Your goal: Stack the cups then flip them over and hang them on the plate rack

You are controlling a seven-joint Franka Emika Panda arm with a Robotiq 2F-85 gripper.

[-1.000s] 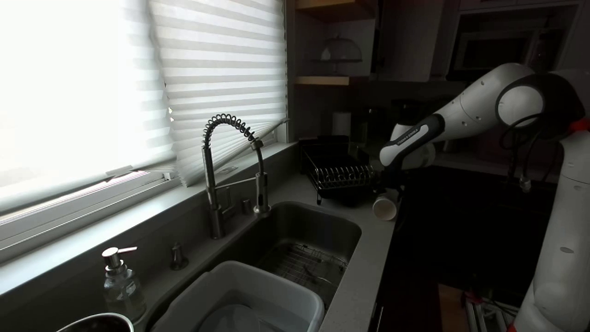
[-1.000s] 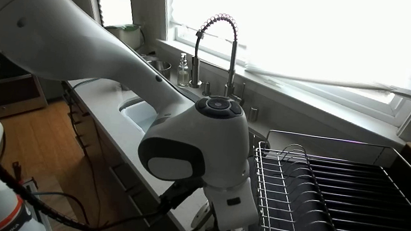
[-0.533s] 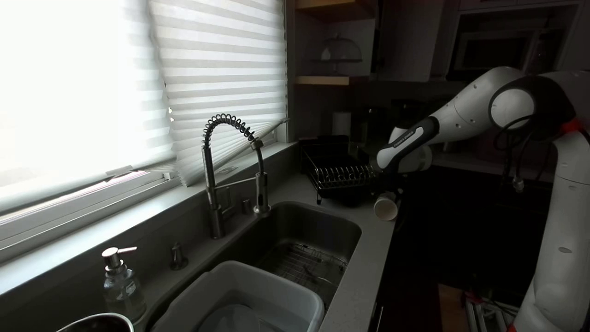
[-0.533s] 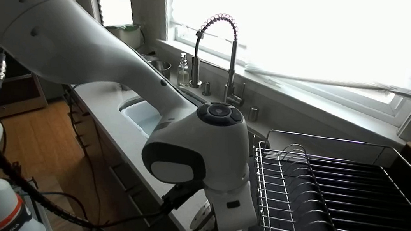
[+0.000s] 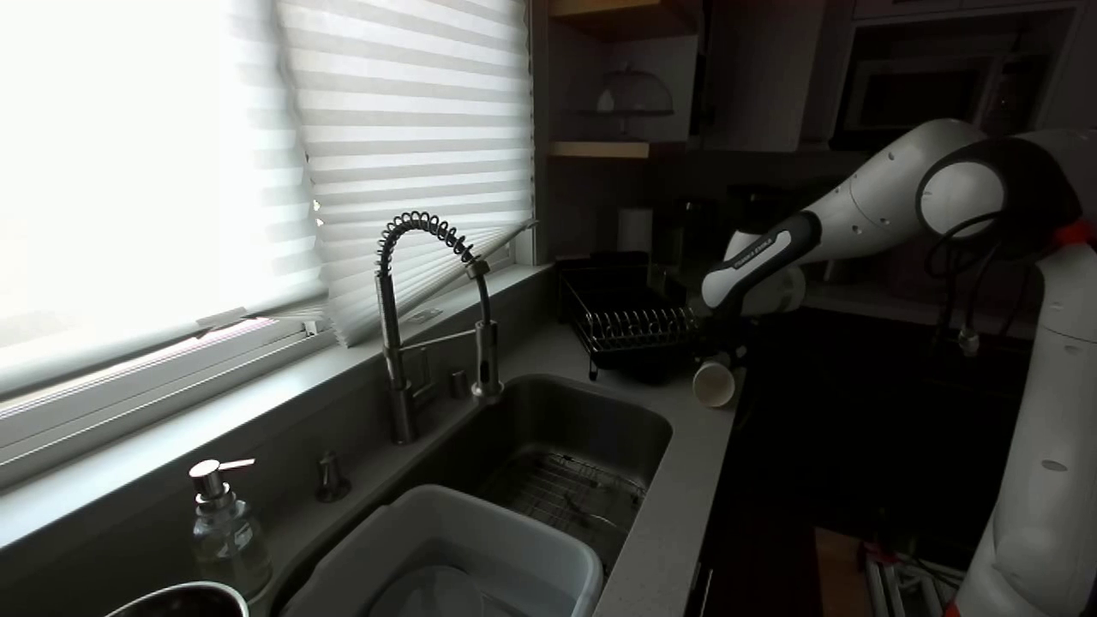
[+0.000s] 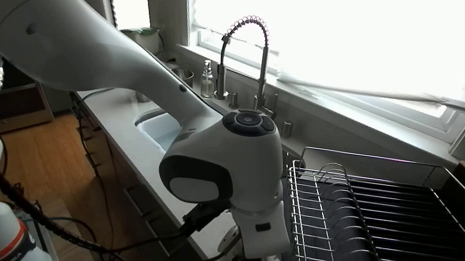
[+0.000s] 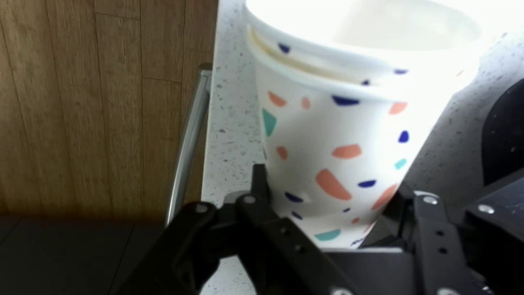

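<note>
The cups (image 7: 331,159) — at least two, nested, the inner rim standing proud of the outer — are clamped in the end effector (image 7: 331,190), right of centre in the wrist view. They are held tilted near the edge of the desk (image 7: 233,155); whether the desk is touched cannot be determined. The plate rack (image 6: 380,230) is noted at lower right in an exterior view, just beside them. Stacking is judged complete; hanging is not yet done. Principal risk: only the outer cup appears gripped, so the inner could slide out once the mouths are turned down. The walls are presumed thin — over-tightening could buckle them. If moved across too low, the rims could be caught on the rack's wires.
</note>
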